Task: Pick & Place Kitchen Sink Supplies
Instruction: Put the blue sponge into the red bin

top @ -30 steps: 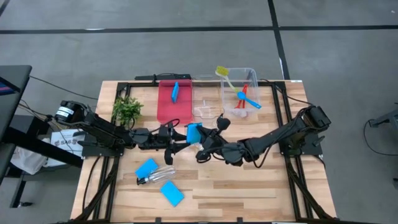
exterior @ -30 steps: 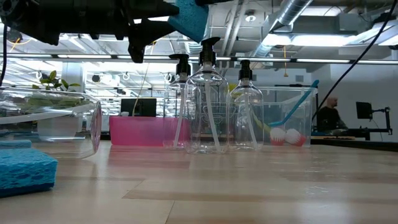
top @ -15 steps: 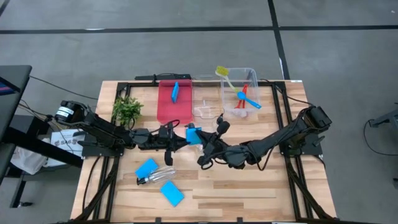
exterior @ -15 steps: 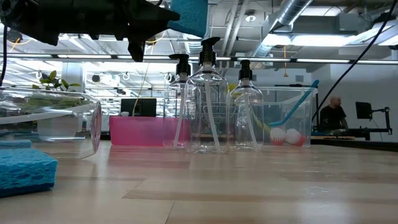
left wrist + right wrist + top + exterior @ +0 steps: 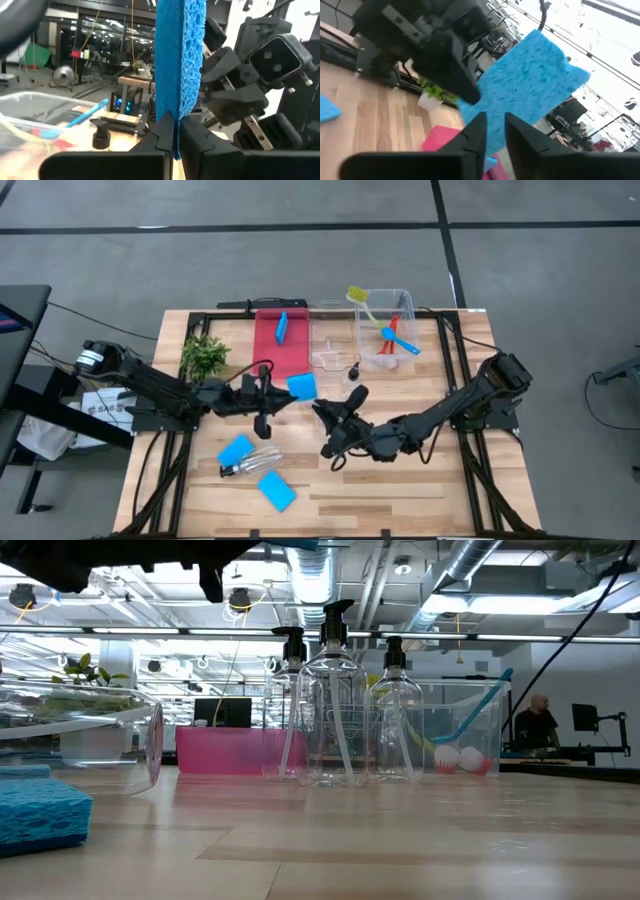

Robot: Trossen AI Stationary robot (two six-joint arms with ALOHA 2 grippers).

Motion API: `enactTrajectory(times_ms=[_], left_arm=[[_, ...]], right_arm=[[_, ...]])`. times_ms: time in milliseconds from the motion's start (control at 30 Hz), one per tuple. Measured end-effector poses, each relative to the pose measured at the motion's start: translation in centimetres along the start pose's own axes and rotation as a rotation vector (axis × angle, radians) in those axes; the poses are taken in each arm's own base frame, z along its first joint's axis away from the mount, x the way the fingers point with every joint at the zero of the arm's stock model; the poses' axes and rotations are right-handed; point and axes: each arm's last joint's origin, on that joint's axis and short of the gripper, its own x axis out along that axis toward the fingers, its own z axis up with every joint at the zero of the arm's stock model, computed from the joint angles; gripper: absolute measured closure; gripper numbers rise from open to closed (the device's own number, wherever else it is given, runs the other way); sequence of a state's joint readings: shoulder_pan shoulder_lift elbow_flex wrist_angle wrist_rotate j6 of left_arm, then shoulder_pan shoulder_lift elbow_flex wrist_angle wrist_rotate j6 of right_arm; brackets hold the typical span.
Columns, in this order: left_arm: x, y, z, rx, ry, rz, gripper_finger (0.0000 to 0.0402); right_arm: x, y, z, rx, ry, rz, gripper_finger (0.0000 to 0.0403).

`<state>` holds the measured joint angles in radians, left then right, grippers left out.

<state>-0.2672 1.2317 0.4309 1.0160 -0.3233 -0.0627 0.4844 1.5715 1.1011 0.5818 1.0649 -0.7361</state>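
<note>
Left wrist view: sponge [image 5: 179,55] upright, edge-on, in left hand [image 5: 175,134].

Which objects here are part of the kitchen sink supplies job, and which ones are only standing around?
Part of the job:
held sponge, gripped by the left gripper
sponges on the table
sponge on the red tray
lying bottle
upright pump bottles
brushes in the clear bin

Just there:
plant
red tray
right gripper, apart from the sponge
</note>
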Motion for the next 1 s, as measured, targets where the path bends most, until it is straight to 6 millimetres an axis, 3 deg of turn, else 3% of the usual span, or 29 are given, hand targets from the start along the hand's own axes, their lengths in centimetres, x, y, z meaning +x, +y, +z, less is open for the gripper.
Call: enactTrajectory(times_ms=[133,267,433,567,800,1000], left_arm=[[-0.7,0.2,1.8,0.073,-0.073,0.044,0.0387],[-1.5,1.0,3.3,0.286,-0.098,0.262,0.0384],[-2.3,3.0,4.6,0.509,-0.021,0.614,0.0390],[-2.3,4.5,4.2,0.590,0.095,0.677,0.0389],[-2.3,8.0,2.0,0.556,0.296,0.712,0.0390],[-2.7,11.2,1.3,0.385,0.357,0.707,0.0390]], right_arm=[[-0.3,0.1,0.2,0.011,-0.004,0.001,0.0290],[-1.1,0.4,0.5,0.020,-0.020,0.022,0.0254],[-2.9,1.2,1.2,0.040,-0.053,0.071,0.0236],[-4.4,1.9,1.5,0.119,-0.069,0.122,0.0235],[-6.6,3.1,1.4,0.247,-0.044,0.214,0.0248],[-7.5,3.8,0.8,0.270,-0.002,0.259,0.0261]])
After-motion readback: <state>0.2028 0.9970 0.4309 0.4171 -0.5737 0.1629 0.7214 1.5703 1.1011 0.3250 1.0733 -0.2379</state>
